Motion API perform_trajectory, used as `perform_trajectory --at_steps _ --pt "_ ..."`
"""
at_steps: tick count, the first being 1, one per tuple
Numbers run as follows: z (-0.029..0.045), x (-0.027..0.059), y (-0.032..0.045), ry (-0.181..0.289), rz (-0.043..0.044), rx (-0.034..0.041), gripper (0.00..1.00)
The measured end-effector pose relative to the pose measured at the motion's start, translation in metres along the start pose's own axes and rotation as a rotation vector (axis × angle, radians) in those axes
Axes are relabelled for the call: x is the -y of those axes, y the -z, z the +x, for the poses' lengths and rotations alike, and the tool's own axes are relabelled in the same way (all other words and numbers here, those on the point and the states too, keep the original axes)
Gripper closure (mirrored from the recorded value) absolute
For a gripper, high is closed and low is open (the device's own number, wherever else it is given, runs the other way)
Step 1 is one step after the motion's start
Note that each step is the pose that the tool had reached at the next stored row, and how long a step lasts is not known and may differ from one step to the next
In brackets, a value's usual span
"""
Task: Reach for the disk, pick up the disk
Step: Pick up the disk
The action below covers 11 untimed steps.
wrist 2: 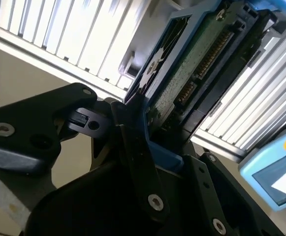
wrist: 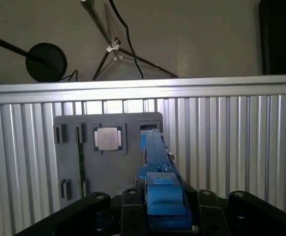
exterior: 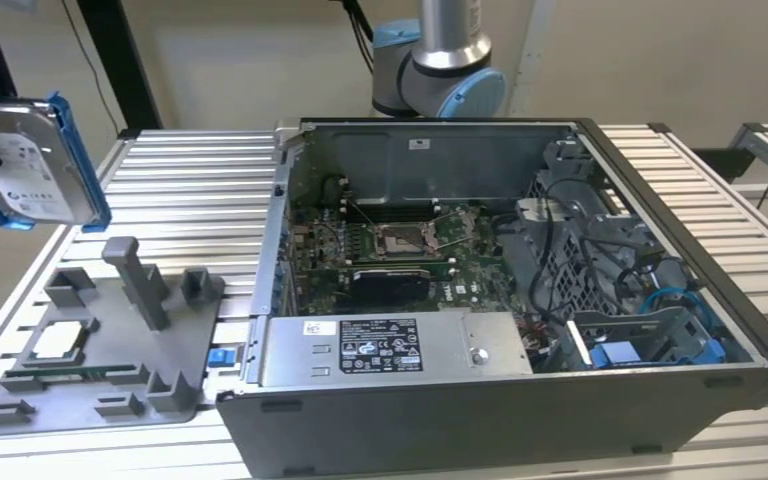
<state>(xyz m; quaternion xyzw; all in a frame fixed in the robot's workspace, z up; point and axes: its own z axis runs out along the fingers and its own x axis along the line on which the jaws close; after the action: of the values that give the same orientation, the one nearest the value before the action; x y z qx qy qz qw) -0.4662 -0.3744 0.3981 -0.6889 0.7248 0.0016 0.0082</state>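
Hanging upright at exterior view's left edge, disk [exterior: 40, 160] is sitting well above grey fixture [exterior: 131, 350] on slatted desk [exterior: 184, 170]. Fingers [wrist 2: 135, 152] are pinching disk by its blue rails.

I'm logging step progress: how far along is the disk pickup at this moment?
Done: the reach and the grasp look finished. In the first wrist view the gripper is shut on the disk's blue rail. In hand: the disk hangs on edge in the air at the exterior view's left, touching neither the grey fixture nor the slatted table. Left: nothing of the pick-up appears to remain.
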Motion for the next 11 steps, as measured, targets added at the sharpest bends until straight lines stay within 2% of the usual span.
perform_trajectory --at_steps 3,9,11 --pt "0.0001 0.0001 0.0080 0.001 0.0049 0.0003 1.00" --pt "0.0001 0.0003 0.0190 0.001 0.0258 0.0012 1.00" --pt "0.0000 0.0003 0.0268 0.001 0.0270 0.0014 1.00"
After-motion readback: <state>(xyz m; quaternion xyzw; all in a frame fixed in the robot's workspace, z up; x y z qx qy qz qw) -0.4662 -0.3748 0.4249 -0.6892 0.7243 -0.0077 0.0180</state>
